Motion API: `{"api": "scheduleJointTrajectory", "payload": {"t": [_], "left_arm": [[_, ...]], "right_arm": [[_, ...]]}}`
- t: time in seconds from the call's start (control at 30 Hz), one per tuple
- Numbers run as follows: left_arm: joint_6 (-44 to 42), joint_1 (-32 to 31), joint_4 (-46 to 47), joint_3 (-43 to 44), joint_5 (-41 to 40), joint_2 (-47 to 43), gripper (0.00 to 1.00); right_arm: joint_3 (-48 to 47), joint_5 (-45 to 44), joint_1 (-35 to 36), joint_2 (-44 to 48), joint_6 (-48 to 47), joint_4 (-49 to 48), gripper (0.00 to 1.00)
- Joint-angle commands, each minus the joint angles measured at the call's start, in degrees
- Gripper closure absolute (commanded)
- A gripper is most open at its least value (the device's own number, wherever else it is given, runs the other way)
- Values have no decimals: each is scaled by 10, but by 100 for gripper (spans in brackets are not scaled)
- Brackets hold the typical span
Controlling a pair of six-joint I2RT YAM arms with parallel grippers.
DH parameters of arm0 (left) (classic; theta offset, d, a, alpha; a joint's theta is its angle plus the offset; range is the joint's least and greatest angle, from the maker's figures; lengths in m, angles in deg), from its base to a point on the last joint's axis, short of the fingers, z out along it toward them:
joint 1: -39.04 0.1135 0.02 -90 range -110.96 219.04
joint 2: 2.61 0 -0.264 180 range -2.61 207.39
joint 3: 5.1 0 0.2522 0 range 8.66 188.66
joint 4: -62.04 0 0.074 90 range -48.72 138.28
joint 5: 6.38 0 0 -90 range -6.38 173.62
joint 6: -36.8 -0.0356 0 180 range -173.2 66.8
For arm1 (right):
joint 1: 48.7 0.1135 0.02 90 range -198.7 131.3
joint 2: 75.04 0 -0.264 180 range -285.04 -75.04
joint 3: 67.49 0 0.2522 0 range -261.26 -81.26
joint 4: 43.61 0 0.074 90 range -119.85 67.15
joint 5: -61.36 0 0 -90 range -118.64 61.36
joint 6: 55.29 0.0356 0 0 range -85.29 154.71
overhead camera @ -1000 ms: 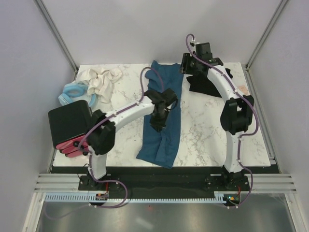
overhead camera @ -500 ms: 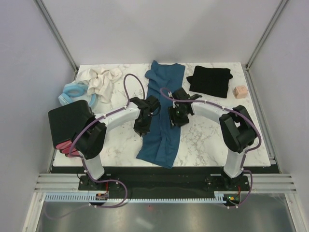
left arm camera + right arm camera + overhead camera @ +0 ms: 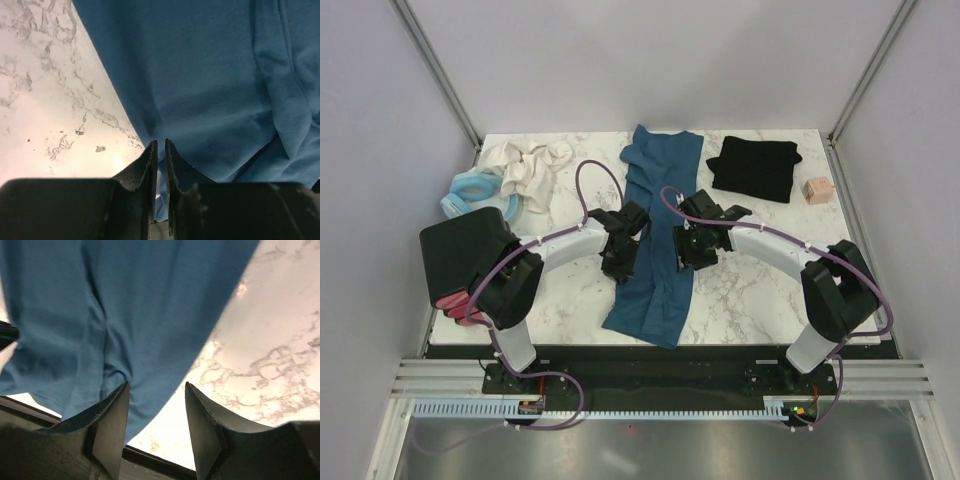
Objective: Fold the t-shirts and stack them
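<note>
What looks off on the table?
The teal t-shirt lies as a long, rumpled strip, skewed to the table edges, with its near end reaching or slightly overhanging the front edge. The black t-shirt sits folded at the far right. A crumpled white cloth is bunched at the far left.

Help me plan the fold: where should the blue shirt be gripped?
The blue shirt lies as a long narrow strip running from far to near, both side edges flat on the table. So probably pinch those long edges near mid-length, coming in low from each outer side.
</note>
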Motion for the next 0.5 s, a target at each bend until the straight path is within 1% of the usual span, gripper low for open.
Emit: {"api": "scheduleJointTrajectory", "payload": {"t": [0.0,0.07,0.1,0.13,0.2,0.27,0.3,0.4,0.47], "left_arm": [[-29,-2,46,-12,11,6,82],[-30,-2,55,-19,11,9,82],[-30,-2,61,-22,25,10,83],[-30,-2,65,-27,28,13,83],[-28,-2,74,-37,33,27,87],[-27,-2,82,-51,47,39,89],[-25,-3,84,-56,47,43,92],[-21,-3,90,-82,48,36,98],[-20,-3,90,-93,49,33,98]], "right_arm": [[-22,1,37,-10,40,-37,44],[-3,-4,59,-19,54,-63,44],[16,-4,65,-20,72,-94,45],[24,-4,71,-29,81,-107,47],[36,-9,84,-47,93,-125,52],[39,-13,96,-76,101,-129,67],[41,-18,101,-87,104,-128,82],[49,-42,104,-93,113,-109,99],[49,-68,104,-93,112,-78,99]]}}
